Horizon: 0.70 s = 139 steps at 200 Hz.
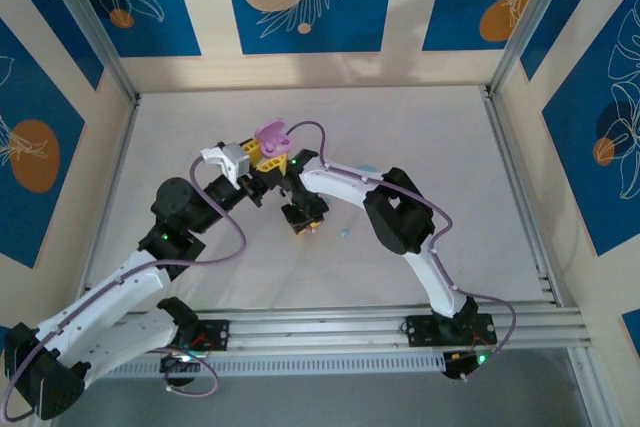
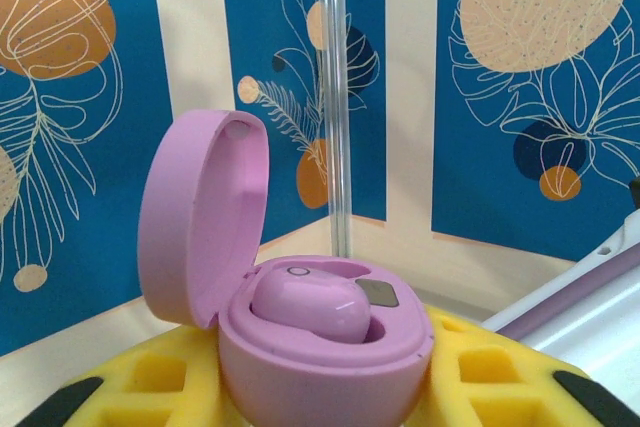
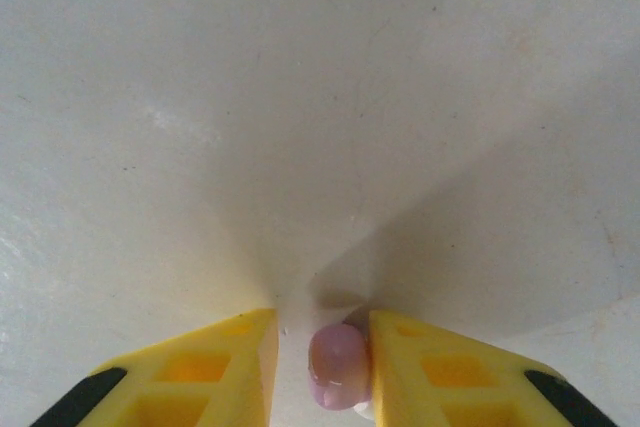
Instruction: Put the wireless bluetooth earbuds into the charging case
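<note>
My left gripper (image 2: pixel 320 392) is shut on an open pink charging case (image 2: pixel 325 362) and holds it above the table, lid (image 2: pixel 200 217) tipped back. One pink earbud (image 2: pixel 310 305) sits in the case's well. In the top view the case (image 1: pixel 271 134) is just behind my right gripper (image 1: pixel 305 222). My right gripper (image 3: pixel 322 347) points down at the white table, open around a second pink earbud (image 3: pixel 338 365). That bud touches the right finger (image 3: pixel 430 372), with a gap to the left finger (image 3: pixel 215 372).
A tiny light blue bud (image 1: pixel 346 233) lies on the table just right of my right gripper. A light blue shape (image 1: pixel 368 169) peeks from behind the right arm. A small white bit (image 3: pixel 364 411) shows beneath the pink bud. Enclosure walls stand around the table (image 1: pixel 450 147).
</note>
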Motion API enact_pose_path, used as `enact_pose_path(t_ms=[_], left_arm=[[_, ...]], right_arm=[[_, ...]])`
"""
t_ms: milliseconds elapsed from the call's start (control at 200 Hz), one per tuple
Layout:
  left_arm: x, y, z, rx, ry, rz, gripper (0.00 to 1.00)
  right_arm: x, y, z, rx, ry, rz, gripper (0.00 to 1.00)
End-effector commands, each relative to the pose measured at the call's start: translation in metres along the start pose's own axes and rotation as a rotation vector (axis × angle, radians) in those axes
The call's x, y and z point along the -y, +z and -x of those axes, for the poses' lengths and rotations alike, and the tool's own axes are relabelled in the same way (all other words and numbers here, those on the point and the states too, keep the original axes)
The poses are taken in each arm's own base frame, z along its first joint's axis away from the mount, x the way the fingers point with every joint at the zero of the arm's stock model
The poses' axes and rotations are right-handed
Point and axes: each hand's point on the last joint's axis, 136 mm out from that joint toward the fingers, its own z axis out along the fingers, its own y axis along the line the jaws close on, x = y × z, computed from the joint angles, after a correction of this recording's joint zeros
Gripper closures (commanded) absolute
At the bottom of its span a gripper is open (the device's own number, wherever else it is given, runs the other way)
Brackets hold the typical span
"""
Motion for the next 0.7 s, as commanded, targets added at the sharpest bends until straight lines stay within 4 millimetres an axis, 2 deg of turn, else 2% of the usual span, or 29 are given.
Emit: enact_pose_path(t_ms=[0,225,425,690], left_arm=[[0.001,-0.001,0.018,0.061,-0.001,0.004,0.64],[0.001,-0.001,0.018,0.058,-0.001,0.005,0.64],[0.001,-0.002,0.018,0.060,-0.004,0.005,0.64],[0.001,-0.002,0.019,0.060,-0.005,0.004,0.64]], right_arm=[[-0.001,0.002,-0.003,-0.012,-0.015,-0.004,0.73],[0.009,0.007,-0.010,-0.041,-0.029,-0.047,0.73],[0.007,0.009,-0.016,-0.065,-0.027,-0.028,0.72],[0.010,0.006,-0.011,-0.038,-0.011,-0.019,0.77]])
